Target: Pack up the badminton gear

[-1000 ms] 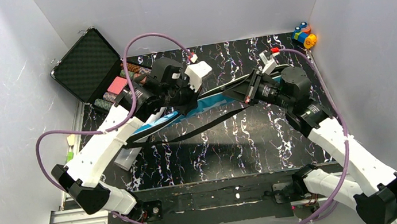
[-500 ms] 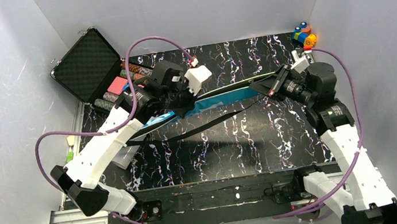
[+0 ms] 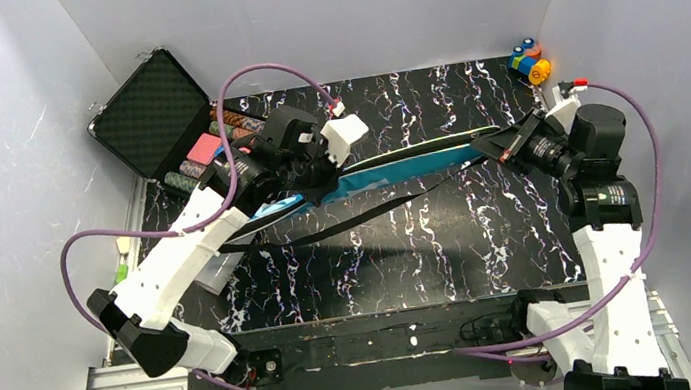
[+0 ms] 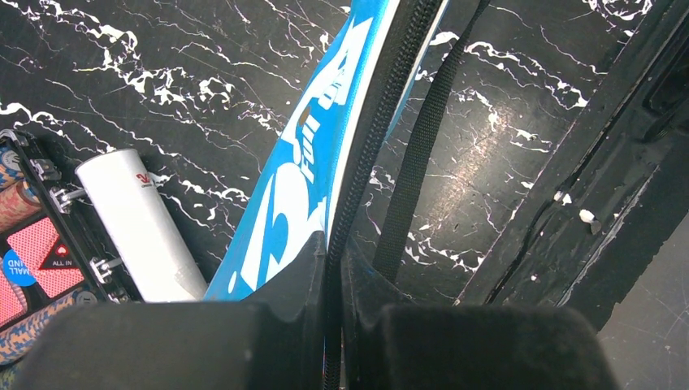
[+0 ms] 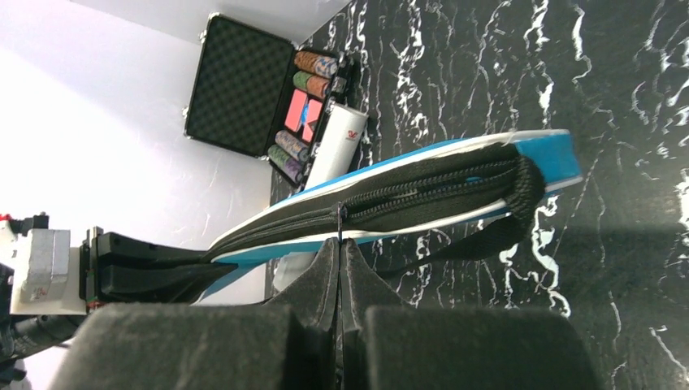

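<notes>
Zipper time, looks like: left gripper (image 4: 333, 258) clamps the blue racket bag (image 3: 398, 166) edge-up, just right of the chip case (image 3: 154, 114), steadying it; right gripper (image 5: 340, 244) pinches what's probably the zipper pull (image 5: 339, 213).

Bag (image 3: 398, 167) across mid table (image 3: 430, 254), tube (image 4: 136, 215) beside case (image 3: 149, 115) at far left.

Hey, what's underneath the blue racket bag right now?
The blue racket bag is held off the marbled table. Below it hangs its black strap, and a white tube lies crossing under it. Part of the tube is covered by the bag.
</notes>
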Controlling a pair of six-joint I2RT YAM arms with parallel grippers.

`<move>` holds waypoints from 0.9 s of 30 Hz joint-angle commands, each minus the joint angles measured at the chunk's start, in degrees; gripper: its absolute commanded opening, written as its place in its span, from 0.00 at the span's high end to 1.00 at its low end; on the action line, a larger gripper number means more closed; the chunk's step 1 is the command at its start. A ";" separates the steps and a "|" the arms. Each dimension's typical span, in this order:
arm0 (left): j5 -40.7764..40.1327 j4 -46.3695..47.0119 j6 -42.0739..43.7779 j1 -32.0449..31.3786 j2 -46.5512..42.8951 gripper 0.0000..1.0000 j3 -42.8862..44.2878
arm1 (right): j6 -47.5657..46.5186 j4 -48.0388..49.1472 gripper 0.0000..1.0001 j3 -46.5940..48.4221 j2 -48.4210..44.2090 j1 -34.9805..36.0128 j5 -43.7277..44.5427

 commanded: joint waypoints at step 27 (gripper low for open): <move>-2.91 -0.60 -0.43 0.18 -3.04 1.00 1.01 | -11.68 -9.61 0.99 13.01 6.68 -6.94 21.70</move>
